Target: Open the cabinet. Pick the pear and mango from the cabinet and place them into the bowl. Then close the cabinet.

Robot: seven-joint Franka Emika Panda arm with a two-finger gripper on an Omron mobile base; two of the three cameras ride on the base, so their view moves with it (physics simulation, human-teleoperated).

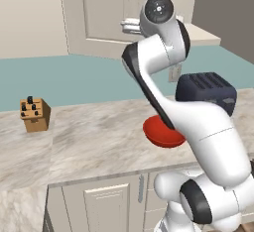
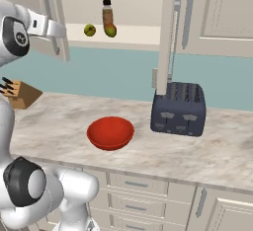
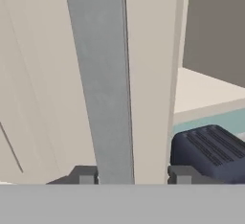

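The cabinet (image 2: pixel 205 8) stands open, its left door (image 1: pixel 101 10) swung out. On its pale shelf lie the yellow-green pear (image 2: pixel 89 30) and, to its right, the orange-green mango (image 2: pixel 110 30). My gripper (image 2: pixel 58 30) is up at the left door's long grey handle (image 3: pixel 101 74). In the hand view the gripper (image 3: pixel 134 175) straddles that bar: it runs close by the left fingertip (image 3: pixel 85 175), with a gap to the right one. The jaws are open. The red bowl (image 2: pixel 110 132) sits on the counter below with nothing in it, partly hidden by my arm in the left base view (image 1: pixel 161 136).
A brown black-capped bottle (image 2: pixel 107 12) stands behind the mango. A dark toaster (image 2: pixel 179 109) sits right of the bowl, under the edge-on right door (image 2: pixel 168 32). A knife block (image 2: pixel 20 93) stands at the counter's left. Base-cabinet drawers (image 2: pixel 128 183) run below the marble counter (image 1: pixel 94 137).
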